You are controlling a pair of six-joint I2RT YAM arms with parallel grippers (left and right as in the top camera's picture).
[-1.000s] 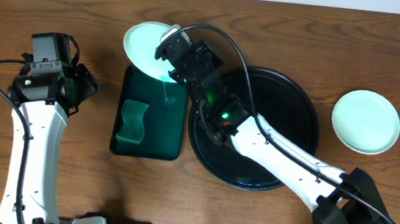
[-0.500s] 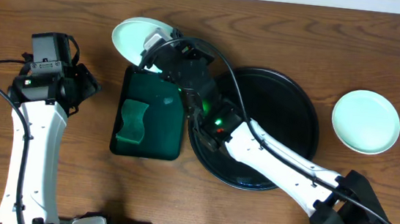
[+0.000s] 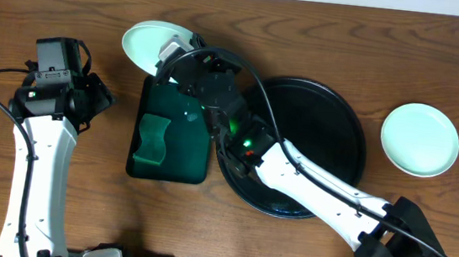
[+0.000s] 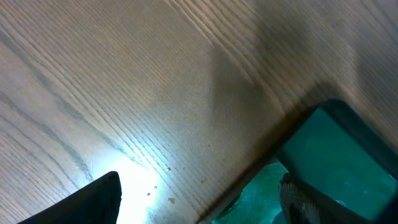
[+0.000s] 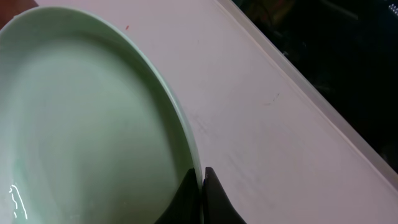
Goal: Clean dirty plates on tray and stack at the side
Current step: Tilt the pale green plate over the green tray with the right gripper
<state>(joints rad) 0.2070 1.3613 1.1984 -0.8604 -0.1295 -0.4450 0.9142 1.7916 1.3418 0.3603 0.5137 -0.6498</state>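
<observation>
Two arms work over a wooden table (image 3: 389,51). The largest item on it is the round black tray (image 3: 343,131). No plate lies on any part of it that shows, though the right arm crosses its left side and hides some. Just beside the black tray's left rim is the dark green rectangular tray (image 3: 189,154). It holds one green sponge (image 3: 153,136) on the side away from the black tray, and nothing else visible. The held plate (image 3: 149,41), pale mint, hangs tilted to the far left of the black tray, past the green tray's far corner. The right wrist view shows no smudge on the visible face. A second plate (image 3: 419,139) rests flat on the wood, apart from the black tray's right rim. The right gripper (image 3: 171,57) is clenched on the held plate's rim, fingertips pinching the edge. The left gripper (image 3: 101,98) has its jaws spread and grasps nothing, and it is parked well left of the black tray beyond the green tray. Change over the last second: the held plate has moved further from the black tray, from overlapping the green tray's end to over bare wood. Judgement: wiping of this plate looks finished and a put-down is coming. That side is opposite the resting plate, so the stack site is unclear.
</observation>
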